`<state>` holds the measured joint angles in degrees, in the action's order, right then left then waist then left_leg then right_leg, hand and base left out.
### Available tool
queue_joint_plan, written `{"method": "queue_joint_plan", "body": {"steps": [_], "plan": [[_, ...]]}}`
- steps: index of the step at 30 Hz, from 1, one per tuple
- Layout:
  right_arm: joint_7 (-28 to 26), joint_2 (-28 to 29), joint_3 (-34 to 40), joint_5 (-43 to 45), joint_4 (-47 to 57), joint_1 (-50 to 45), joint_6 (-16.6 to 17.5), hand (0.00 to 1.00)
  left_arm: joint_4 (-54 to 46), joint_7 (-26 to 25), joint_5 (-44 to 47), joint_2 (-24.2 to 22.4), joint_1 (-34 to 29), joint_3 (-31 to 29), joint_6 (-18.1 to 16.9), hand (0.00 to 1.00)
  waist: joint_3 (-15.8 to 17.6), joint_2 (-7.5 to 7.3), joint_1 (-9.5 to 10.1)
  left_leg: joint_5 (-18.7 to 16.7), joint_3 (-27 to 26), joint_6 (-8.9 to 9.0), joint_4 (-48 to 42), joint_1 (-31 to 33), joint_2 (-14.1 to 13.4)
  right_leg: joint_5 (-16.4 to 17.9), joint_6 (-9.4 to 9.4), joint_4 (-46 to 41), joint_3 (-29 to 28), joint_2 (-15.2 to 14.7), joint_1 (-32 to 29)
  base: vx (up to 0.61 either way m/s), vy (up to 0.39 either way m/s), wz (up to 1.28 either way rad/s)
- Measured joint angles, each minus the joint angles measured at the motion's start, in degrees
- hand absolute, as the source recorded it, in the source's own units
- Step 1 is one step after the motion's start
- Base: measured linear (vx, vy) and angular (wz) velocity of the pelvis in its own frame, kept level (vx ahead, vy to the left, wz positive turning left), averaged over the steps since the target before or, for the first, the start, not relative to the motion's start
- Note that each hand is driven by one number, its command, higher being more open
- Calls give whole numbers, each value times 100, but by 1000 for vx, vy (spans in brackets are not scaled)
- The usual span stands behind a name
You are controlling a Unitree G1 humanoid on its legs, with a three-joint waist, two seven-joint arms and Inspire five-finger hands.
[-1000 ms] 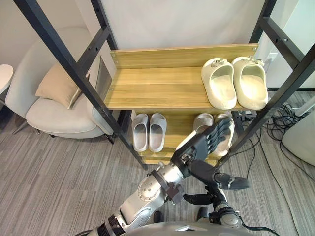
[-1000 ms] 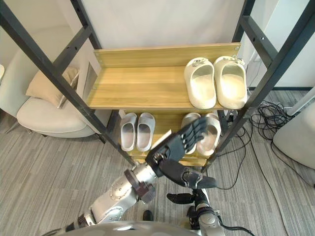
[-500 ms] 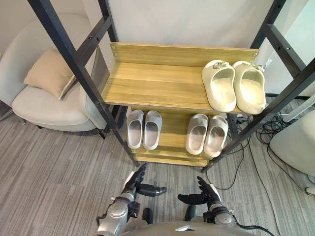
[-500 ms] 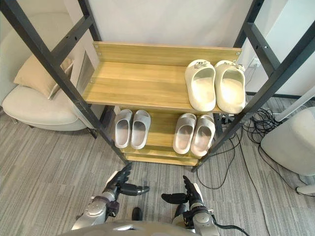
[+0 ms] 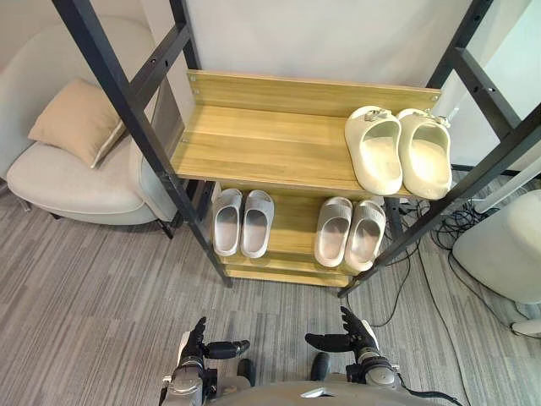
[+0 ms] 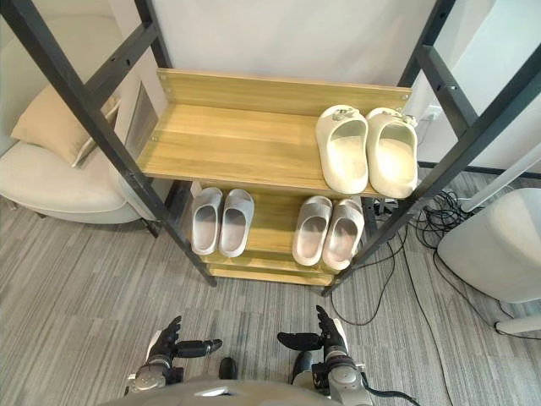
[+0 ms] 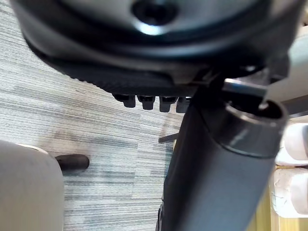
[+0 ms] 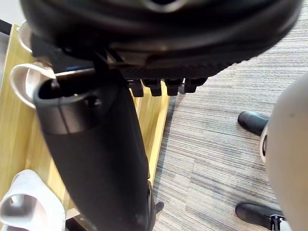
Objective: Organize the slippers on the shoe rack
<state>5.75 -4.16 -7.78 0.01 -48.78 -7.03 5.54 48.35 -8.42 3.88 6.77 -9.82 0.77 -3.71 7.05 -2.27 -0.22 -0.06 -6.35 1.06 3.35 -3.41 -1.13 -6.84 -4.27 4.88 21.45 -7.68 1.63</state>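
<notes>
A second ago the left hand [image 5: 197,342] was raised in front of the lower shelf [image 5: 296,222], fingers spread before the beige pair [image 5: 335,230]. Now it hangs low over the floor [image 5: 101,296] with its fingers straight and nothing in them. The right hand [image 5: 356,332] has stayed low throughout and is just as loose and empty. The view itself has shifted a little, but the slippers look to lie as they did. The cream pair [image 5: 377,156] sits side by side at the right end of the upper shelf [image 5: 262,144], the grey pair [image 5: 226,222] at the left of the lower shelf, and the beige pair to its right. Each pair is tight together and pointing into the rack [image 5: 127,93]. With both hands drawn back and every slipper shelved in a matched pair, the job looks finished or close to it. The toes of both lower pairs show just below the upper shelf's edge, so how squarely they sit can be seen. The rack's posts run out of the view, and both forearms are partly cut off at its lower edge. Pale slipper parts show at the edge of each wrist view, but which pair they belong to is unclear.
</notes>
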Motion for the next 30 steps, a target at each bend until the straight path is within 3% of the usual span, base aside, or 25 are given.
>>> {"method": "queue_joint_plan", "body": {"steps": [3, 7, 9, 10, 12, 14, 15, 16, 17, 19, 21, 22, 23, 24, 25, 26, 28, 30], "plan": [[1, 5, -3, 0, -197, 144, -14, 100, 32, -22, 8, -63, 33, -86, -2, 100, 25, 4, 39, -90, -111, -1, -152, 44, -29, 65, 4, -210, -115, -21, -125, -6, 11, -19], [78, 7, -21, 0, -223, 314, -34, 100, 99, -83, 7, -97, 229, -114, -3, 100, 196, -7, 52, -184, -52, -76, -628, 422, -86, 671, -84, -1728, -247, -285, -835, -44, -6, 9], [73, 31, -26, 0, -220, 354, -46, 100, 94, -107, 12, -73, 233, -115, -2, 100, 291, -45, 49, -180, 113, -75, -749, 475, -68, 1406, -7, -3175, -375, -431, -1074, -22, -104, 63], [75, 35, -26, 3, -224, 318, -44, 100, 83, -142, 79, -52, 216, -125, -1, 100, 283, -97, 68, -164, 372, -39, -850, 520, -35, 1742, -115, -3798, -602, -398, -933, 9, -103, 77], [79, 29, -36, 6, -223, 359, -33, 100, 27, -166, 119, -37, 240, -126, -23, 100, 287, -161, 162, -120, 520, 40, -959, 683, 36, 1962, -182, -3625, -929, -320, -872, -61, -183, 56], [97, -54, -78, 11, -216, 577, -22, 100, 23, -179, 130, -135, 344, -127, -66, 100, 288, -49, 365, 15, 581, 183, -1059, 1082, -54, 2091, -36, -2709, -1263, 9, -752, -125, -197, 19], [104, -109, -91, 11, -240, 721, -27, 100, 76, -183, 131, -206, 435, -122, -62, 100, 411, 141, 411, 89, 659, 238, -1088, 1188, -158, 1942, 135, -2421, -1209, 158, -689, -139, -118, 7], [108, -120, -99, 12, -246, 760, -28, 100, 76, -190, 133, -240, 436, -123, -64, 100, 451, 207, 410, 141, 709, 254, -1060, 1208, -206, 1869, 173, -2286, -1156, 217, -629, -224, -149, 40], [123, -124, -126, 16, -250, 766, -29, 100, 77, -200, 200, -297, 448, -98, -77, 100, 532, 367, 410, 334, 921, 374, -918, 1233, -324, 1734, 282, -2074, -942, 380, -541, -150, -87, 49], [154, -124, -141, 16, -253, 766, -29, 100, 80, -244, 274, -325, 477, 5, -86, 100, 604, 494, 412, 630, 1170, 529, -669, 1289, -437, 1651, 403, -1990, -668, 526, -541, -190, -150, 67], [188, -118, -105, 16, -270, 800, -29, 100, 123, -241, 281, -314, 502, 81, -113, 100, 609, 526, 370, 1262, 1166, 766, 26, 1275, -508, 1556, 562, -1921, -318, 519, -699, -188, -122, 84], [199, -77, 29, 16, -277, 822, -36, 100, 244, -223, 270, -265, 602, 112, -119, 100, 624, 490, 296, 1098, 840, 669, -308, 1464, -443, 1523, 627, -1957, -67, 392, -824, -120, -52, 111], [236, -76, 183, 16, -273, 828, -36, 100, 308, -219, 235, -261, 689, 131, -116, 100, 664, 410, 266, 743, 471, 438, -877, 1593, -320, 1499, 652, -2001, 129, 190, -912, -87, -41, 104], [249, -81, 233, 18, -275, 823, -39, 100, 316, -228, 233, -252, 711, 131, -115, 100, 686, 373, 245, 593, 330, 404, -1086, 1598, -282, 1485, 654, -2007, 198, 108, -924, -56, -25, 100], [270, -122, 317, 18, -268, 753, -41, 100, 313, -246, 221, -252, 719, 135, -119, 100, 686, 347, 210, 221, -34, 337, -1616, 1581, -289, 1433, 647, -2010, 428, -51, -922, -33, -1, 86], [285, -153, 337, 19, -266, 705, -43, 100, 312, -251, 219, -259, 717, 157, -123, 100, 680, 351, 179, 13, -204, 325, -1893, 1535, -338, 1413, 624, -2007, 557, -109, -892, -52, 51, 127], [283, -177, 436, 17, -265, 504, -47, 100, 335, -246, 94, -272, 711, 303, -121, 100, 627, 439, 135, -614, -804, 321, -2361, 1059, -726, 1335, 501, -2030, 1115, -286, -768, -82, 168, 117], [252, -166, 454, 17, -267, 522, -54, 100, 350, -229, 1, -291, 756, 362, -120, 100, 611, 437, 115, -639, -1077, 323, -2214, 1045, -735, 1262, 382, -2059, 1346, -369, -733, -149, 227, 84]]}}
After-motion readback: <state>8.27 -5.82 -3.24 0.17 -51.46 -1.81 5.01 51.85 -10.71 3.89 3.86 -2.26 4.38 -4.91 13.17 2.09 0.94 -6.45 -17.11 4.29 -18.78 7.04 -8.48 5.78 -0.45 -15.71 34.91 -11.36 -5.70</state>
